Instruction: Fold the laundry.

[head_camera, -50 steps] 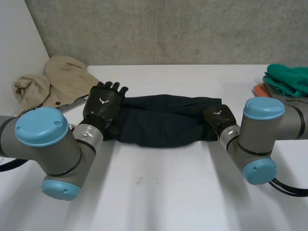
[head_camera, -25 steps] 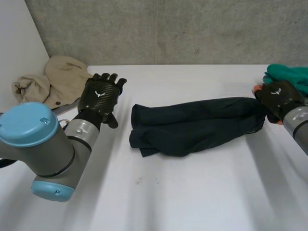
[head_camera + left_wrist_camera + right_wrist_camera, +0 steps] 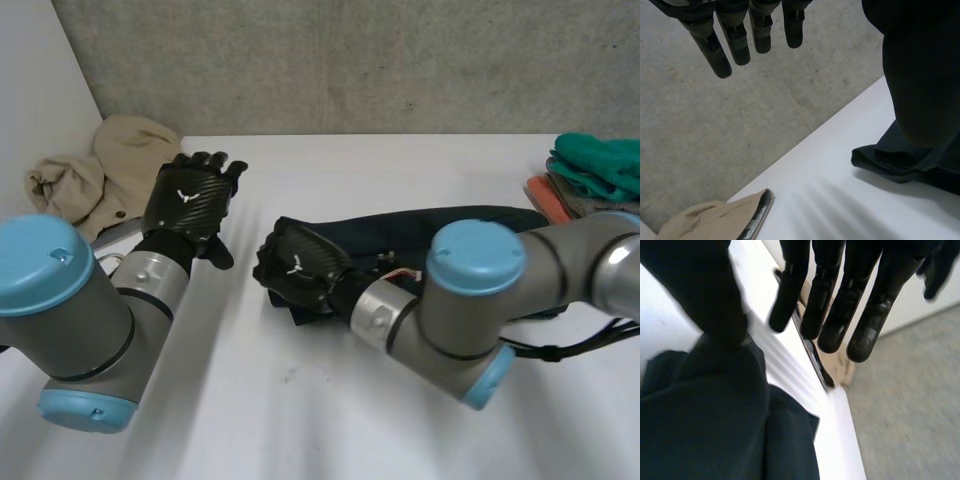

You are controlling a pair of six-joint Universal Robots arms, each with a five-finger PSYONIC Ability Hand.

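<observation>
Black garment (image 3: 385, 235) lies under right hand (image 3: 300, 265), fingers straight, nothing held; left hand (image 3: 188, 203) apart, fingers straight, empty.

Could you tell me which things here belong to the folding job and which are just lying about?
In the job: dark garment; right hand, open over its end; left hand, open, apart from it.
Lying about: beige garment beyond the left hand; green cloth with orange cloth beside it.

Bright, even light covers the white table (image 3: 330, 430) and grey wall (image 3: 350, 60)
</observation>
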